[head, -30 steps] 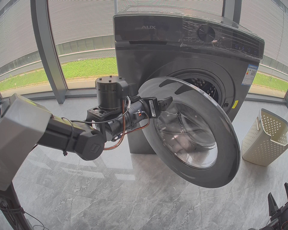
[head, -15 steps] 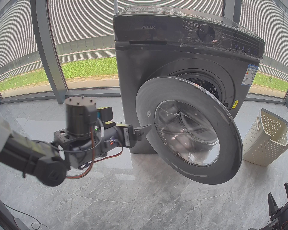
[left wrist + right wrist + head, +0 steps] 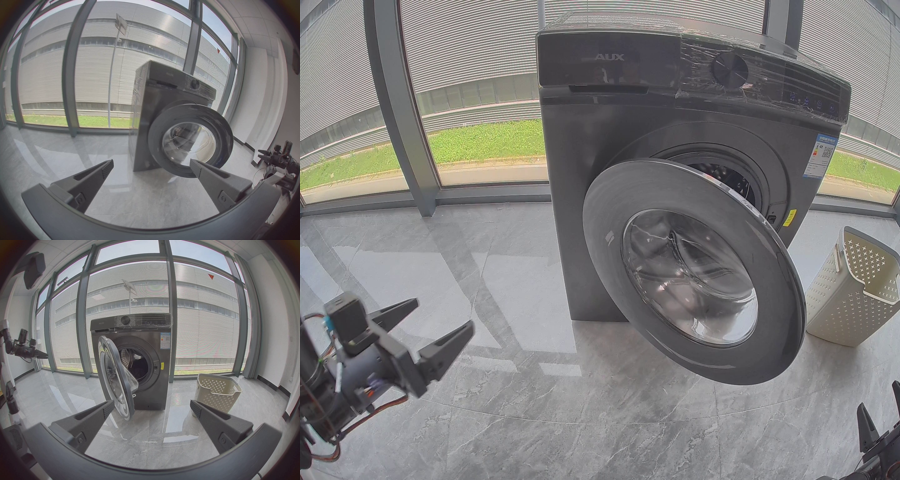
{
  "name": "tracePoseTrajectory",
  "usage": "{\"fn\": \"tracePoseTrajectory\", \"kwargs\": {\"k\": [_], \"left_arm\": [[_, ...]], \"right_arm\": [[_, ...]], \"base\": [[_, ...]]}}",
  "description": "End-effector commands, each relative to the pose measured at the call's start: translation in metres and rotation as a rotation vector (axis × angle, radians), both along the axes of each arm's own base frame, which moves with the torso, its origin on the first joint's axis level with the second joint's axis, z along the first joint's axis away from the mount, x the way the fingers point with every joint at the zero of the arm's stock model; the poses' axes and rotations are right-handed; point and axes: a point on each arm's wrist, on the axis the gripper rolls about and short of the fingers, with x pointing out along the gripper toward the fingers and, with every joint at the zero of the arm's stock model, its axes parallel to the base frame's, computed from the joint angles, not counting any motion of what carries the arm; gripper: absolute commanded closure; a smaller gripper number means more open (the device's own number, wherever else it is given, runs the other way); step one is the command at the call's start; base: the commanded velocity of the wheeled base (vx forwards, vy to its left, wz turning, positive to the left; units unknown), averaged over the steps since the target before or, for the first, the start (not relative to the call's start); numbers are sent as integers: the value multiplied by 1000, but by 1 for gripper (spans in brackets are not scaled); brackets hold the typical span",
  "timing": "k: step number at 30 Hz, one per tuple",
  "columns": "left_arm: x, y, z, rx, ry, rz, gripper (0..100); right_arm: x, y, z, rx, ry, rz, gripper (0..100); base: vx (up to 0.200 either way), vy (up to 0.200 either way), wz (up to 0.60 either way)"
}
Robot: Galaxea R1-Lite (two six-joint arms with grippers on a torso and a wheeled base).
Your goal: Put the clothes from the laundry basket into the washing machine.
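While the left gripper (image 3: 442, 314) hangs low over the grey floor (image 3: 550, 400) with its fingers spread wide and nothing between them, the washing machine (image 3: 612, 137) stands well apart ahead of it, its round door (image 3: 687, 275) swung open. The right gripper (image 3: 152, 402) is likewise wide open and empty. The laundry basket (image 3: 837, 306) sits on the floor just beside the machine, on the robot's right.

The washing machine (image 3: 581, 137) stands with its door (image 3: 600, 206) open, laundry basket (image 3: 850, 306) beside it, left tool (image 3: 444, 312) spread.
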Motion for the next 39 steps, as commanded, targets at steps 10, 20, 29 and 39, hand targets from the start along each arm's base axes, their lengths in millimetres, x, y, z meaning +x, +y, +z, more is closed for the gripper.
{"fn": "tracePoseTrajectory", "kwargs": {"k": [10,20,29,39], "left_arm": [[-113,70,-69,21,-107,246,0],[-133,73,-90,31,-92,324,0],[-143,70,-101,15,-110,331,0],[-147,71,-104,70,-134,429,0]], "right_arm": [[-6,1,69,-11,-126,150,0],[61,10,73,58,230,372,0],[122,19,79,51,287,372,0],[157,24,73,19,391,375,0]], "base": [[0,0,0],[0,0,0],[0,0,0],[0,0,0]]}}
